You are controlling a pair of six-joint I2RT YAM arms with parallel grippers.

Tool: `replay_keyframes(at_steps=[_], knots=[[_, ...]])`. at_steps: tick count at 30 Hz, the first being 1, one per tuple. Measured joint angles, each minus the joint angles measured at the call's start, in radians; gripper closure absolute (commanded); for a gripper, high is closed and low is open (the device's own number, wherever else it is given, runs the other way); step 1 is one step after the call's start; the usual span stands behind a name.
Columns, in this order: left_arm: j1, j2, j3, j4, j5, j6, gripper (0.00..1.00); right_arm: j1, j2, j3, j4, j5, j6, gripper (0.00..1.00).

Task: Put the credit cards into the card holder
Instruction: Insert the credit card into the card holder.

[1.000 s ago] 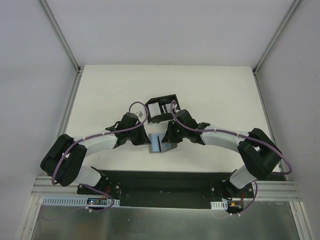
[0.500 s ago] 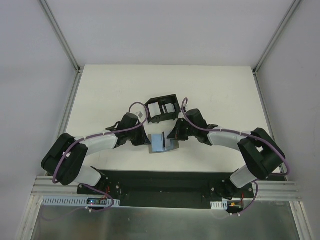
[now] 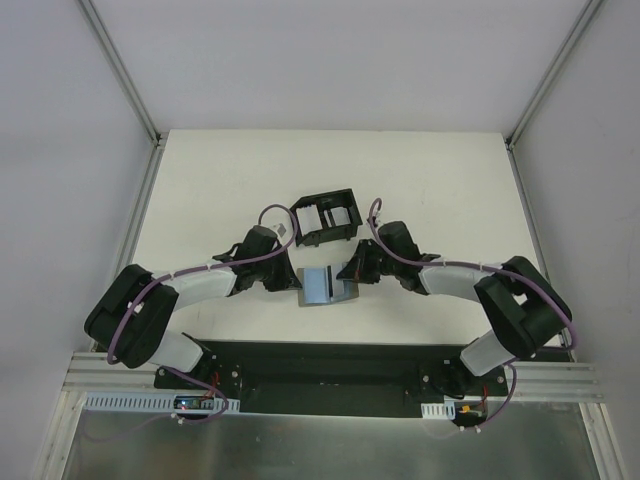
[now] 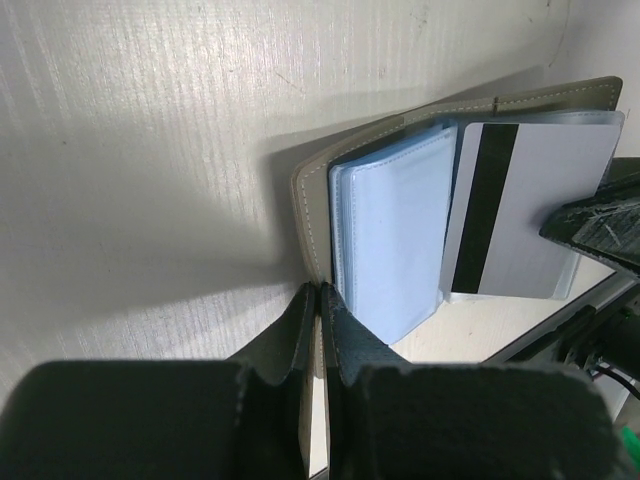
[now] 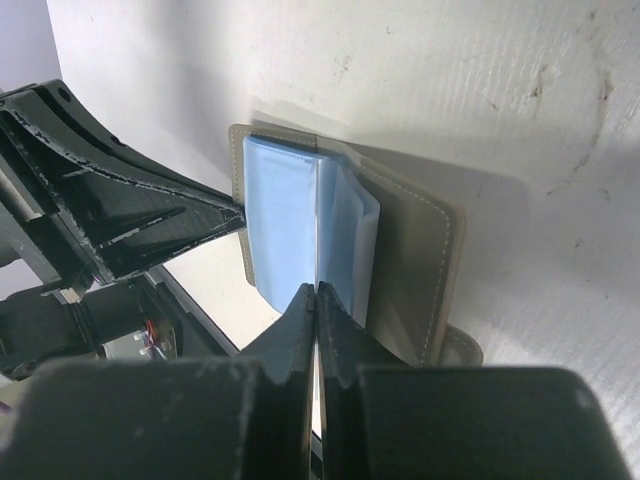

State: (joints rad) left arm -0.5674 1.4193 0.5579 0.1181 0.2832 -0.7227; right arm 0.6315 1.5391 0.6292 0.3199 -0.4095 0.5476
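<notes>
At the near middle of the white table (image 3: 200, 200), between the two arms: the card holder (image 3: 325, 288) lies open, grey cover down, pale blue sleeves up.

Left gripper (image 4: 318, 300): fingers pressed together on the stitched edge of the grey cover (image 4: 308, 220), pinning the left side of the card holder. Blue sleeves (image 4: 390, 240) fan up just beside the pinch.

Right gripper (image 5: 316, 300): fingers closed tight on a credit card (image 4: 530, 215), which is whitish with a black magnetic stripe. In the left wrist view the card stands over the right half of the wallet, with one edge overlapping the sleeves. In the right wrist view it is edge-on, a thin line running from the fingertips down among the sleeves near the fold. Cannot tell whether it sits inside a pocket or only rests between the leaves.

The closing tab (image 5: 462, 347) pokes out from under the grey cover on the right gripper's side.

Behind the wallet, a little apart from it: the black tray (image 3: 340, 198), with pale cards (image 3: 322, 216) standing between its dividers.
</notes>
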Motion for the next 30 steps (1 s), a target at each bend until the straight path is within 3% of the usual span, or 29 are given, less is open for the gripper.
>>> replay_keyframes(at_steps=[30], knots=[[0.002, 0.002, -0.010, 0.018, 0.000, -0.006, 1.00, 0.037, 0.100, -0.048, 0.144, -0.025, 0.096, 0.99]])
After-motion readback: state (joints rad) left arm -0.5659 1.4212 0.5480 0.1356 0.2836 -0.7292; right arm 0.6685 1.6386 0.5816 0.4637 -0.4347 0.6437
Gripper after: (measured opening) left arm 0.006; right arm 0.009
